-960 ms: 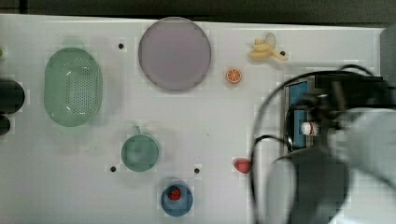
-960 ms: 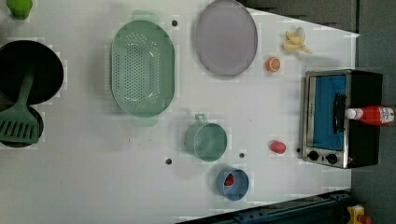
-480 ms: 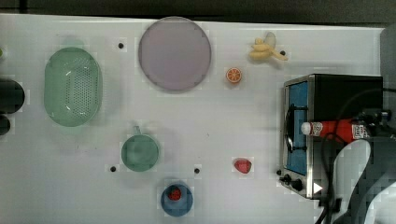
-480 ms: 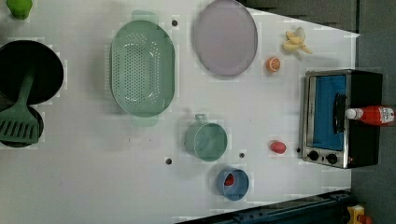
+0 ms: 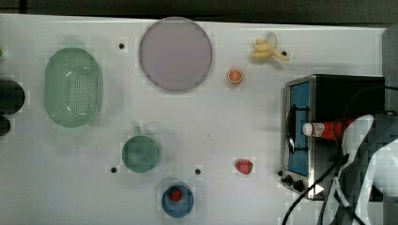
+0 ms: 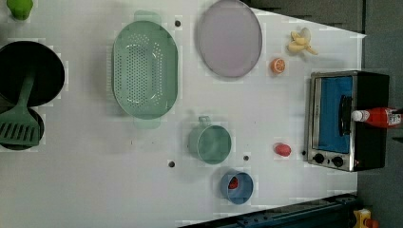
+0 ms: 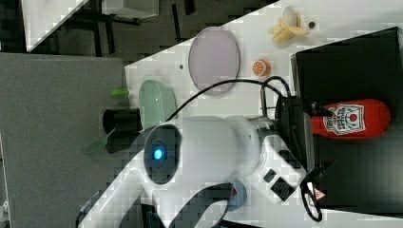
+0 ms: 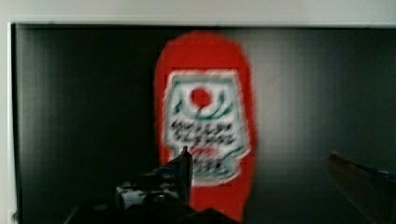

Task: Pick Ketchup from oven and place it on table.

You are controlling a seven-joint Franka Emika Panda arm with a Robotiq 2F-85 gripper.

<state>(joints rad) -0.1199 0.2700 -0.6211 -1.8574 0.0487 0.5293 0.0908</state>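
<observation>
Lying flat on the black roof of the oven [image 5: 349, 93]: the Ketchup [image 5: 328, 128], not inside the box. White cap pointing toward the door side and reaching out a little over the bluish glass, short of the dark handle in the top view. Red body hidden at its far end under the white arm [image 5: 375, 159], at the top view's lower right. In the left view, the same bottle [image 6: 380, 117] across the oven [image 6: 370, 147] roof, cap over the door edge.

Gripper [image 8: 258, 156] with fingers spread wide, holding nothing. In the wrist view, 1 dark finger [image 8: 184, 163] in front of the label's lower part, the other at the far edge of the picture, with the Ketchup [image 8: 205, 126] label facing up between them. Cannot tell whether any finger touches the bottle. In the right view, the arm [image 7: 204, 152] bent over the oven [image 7: 351, 52], its black hand part above the Ketchup [image 7: 351, 118].

Oven standing near the edge of the white table [image 5: 225, 126], at the top view's right, with 2 black knobs at the front corner.

Elsewhere on the table, well apart from the oven: green colander [image 5: 73, 86], purple plate [image 5: 175, 54], banana [image 5: 266, 50], orange half [image 5: 234, 75], green cup [image 5: 141, 153], blue bowl [image 5: 178, 201] with a small red thing inside. Strawberry [image 5: 243, 166] near the oven front, not touching.
</observation>
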